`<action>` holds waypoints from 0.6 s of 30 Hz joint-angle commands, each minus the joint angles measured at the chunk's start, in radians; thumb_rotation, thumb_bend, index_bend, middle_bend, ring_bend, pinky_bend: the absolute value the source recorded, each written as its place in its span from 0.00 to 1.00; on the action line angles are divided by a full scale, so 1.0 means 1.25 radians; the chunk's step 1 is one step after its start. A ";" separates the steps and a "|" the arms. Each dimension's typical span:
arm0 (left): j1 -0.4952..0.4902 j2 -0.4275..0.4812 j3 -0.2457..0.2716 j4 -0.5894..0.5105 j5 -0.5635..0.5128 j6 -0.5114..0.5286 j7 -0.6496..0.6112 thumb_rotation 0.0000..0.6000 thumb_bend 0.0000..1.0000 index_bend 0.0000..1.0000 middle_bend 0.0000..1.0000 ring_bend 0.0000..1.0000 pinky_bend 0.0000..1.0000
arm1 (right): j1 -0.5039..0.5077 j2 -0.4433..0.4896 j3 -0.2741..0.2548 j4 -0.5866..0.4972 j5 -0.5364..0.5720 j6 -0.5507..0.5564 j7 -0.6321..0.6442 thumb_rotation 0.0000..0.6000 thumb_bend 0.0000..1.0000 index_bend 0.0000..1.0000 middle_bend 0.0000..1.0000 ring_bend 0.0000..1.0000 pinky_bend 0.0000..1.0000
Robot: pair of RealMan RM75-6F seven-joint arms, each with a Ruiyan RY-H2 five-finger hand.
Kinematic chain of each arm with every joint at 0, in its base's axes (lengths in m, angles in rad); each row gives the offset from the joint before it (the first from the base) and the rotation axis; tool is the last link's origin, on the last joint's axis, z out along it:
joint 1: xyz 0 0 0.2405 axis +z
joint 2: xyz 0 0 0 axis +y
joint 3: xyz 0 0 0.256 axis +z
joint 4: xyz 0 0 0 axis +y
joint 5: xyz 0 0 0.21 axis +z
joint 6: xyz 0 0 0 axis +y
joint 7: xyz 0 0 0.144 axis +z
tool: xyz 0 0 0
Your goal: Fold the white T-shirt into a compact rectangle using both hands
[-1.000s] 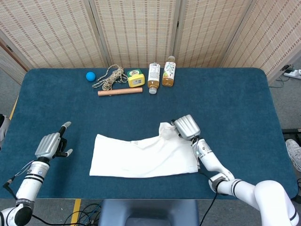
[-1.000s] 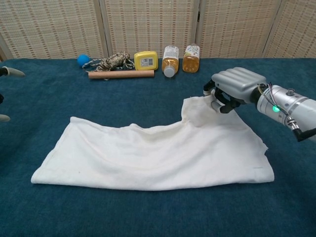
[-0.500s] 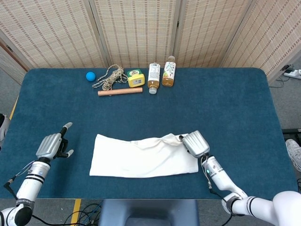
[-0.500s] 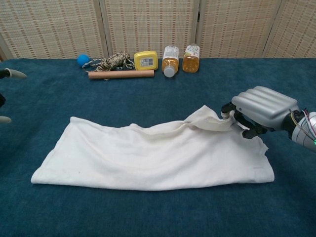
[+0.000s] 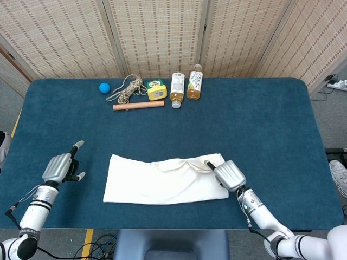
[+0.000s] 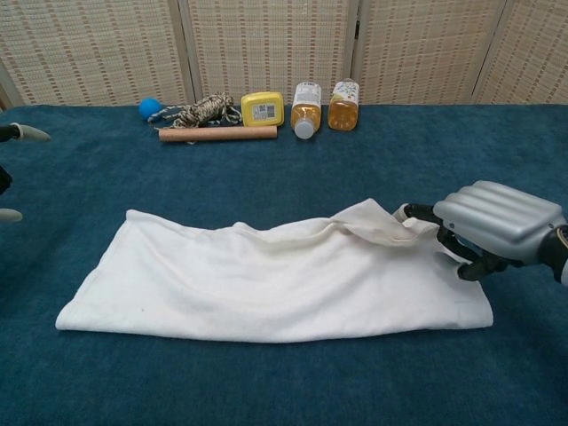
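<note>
The white T-shirt (image 5: pixel 162 181) lies as a long, flat band across the front middle of the blue table (image 5: pixel 260 124), also seen in the chest view as the T-shirt (image 6: pixel 266 284). Its upper right corner is folded over toward the front, leaving a rumpled flap (image 6: pixel 377 222). My right hand (image 5: pixel 230 175) sits at the shirt's right end, fingers curled on the flap's edge, and in the chest view this right hand (image 6: pixel 497 229) pinches the fabric. My left hand (image 5: pixel 59 167) hovers left of the shirt, apart from it, fingers spread and holding nothing.
Along the table's far edge stand a blue ball (image 5: pixel 104 87), a coil of rope (image 5: pixel 126 88), a wooden stick (image 5: pixel 138 105), a yellow box (image 5: pixel 156 90) and two drink bottles (image 5: pixel 177 89). Woven screens close off the back.
My right hand has pulled the raised sleeve corner forward and to the right, laying it down over the shirt. The left hand has stayed in place.
</note>
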 commanded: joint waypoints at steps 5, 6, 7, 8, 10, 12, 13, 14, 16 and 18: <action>-0.002 -0.001 -0.001 -0.001 0.000 -0.001 0.002 1.00 0.31 0.00 0.85 0.78 0.93 | -0.022 0.019 -0.023 -0.024 -0.018 0.002 0.000 1.00 0.53 0.15 0.82 0.92 1.00; -0.002 -0.001 -0.001 -0.002 0.000 0.000 0.003 1.00 0.31 0.00 0.85 0.78 0.93 | -0.025 0.021 -0.025 -0.026 -0.020 0.002 0.000 1.00 0.53 0.15 0.82 0.92 1.00; -0.002 -0.001 -0.001 -0.002 0.000 0.000 0.003 1.00 0.31 0.00 0.85 0.78 0.93 | -0.027 0.022 -0.027 -0.027 -0.022 0.002 0.000 1.00 0.53 0.15 0.82 0.92 1.00; -0.002 -0.001 -0.001 -0.003 0.000 0.000 0.004 1.00 0.31 0.00 0.85 0.78 0.93 | -0.030 0.024 -0.030 -0.029 -0.025 0.002 0.000 1.00 0.53 0.15 0.82 0.92 1.00; -0.003 -0.002 -0.001 -0.004 0.000 0.000 0.005 1.00 0.31 0.00 0.85 0.78 0.93 | -0.035 0.026 -0.034 -0.032 -0.028 0.001 0.001 1.00 0.53 0.15 0.82 0.92 1.00; -0.004 -0.002 -0.001 -0.005 0.000 -0.001 0.007 1.00 0.31 0.00 0.85 0.78 0.93 | -0.040 0.029 -0.036 -0.037 -0.028 -0.001 0.001 1.00 0.53 0.15 0.82 0.92 1.00; -0.004 -0.002 0.000 -0.004 0.000 -0.001 0.008 1.00 0.31 0.00 0.85 0.78 0.93 | -0.041 0.031 -0.036 -0.041 -0.029 0.000 0.003 1.00 0.53 0.15 0.82 0.92 1.00; -0.005 -0.002 0.000 -0.003 0.001 -0.001 0.010 1.00 0.31 0.00 0.85 0.78 0.93 | -0.043 0.034 -0.033 -0.045 -0.032 0.004 0.006 1.00 0.53 0.15 0.82 0.92 1.00; -0.006 -0.002 0.000 -0.002 0.003 0.000 0.012 1.00 0.31 0.00 0.85 0.78 0.93 | -0.046 0.041 -0.029 -0.055 -0.040 0.016 0.011 1.00 0.53 0.15 0.82 0.92 1.00; -0.006 -0.001 0.000 0.001 0.011 0.003 0.013 1.00 0.30 0.00 0.85 0.78 0.93 | -0.050 0.055 -0.023 -0.074 -0.053 0.036 0.020 1.00 0.53 0.15 0.82 0.92 1.00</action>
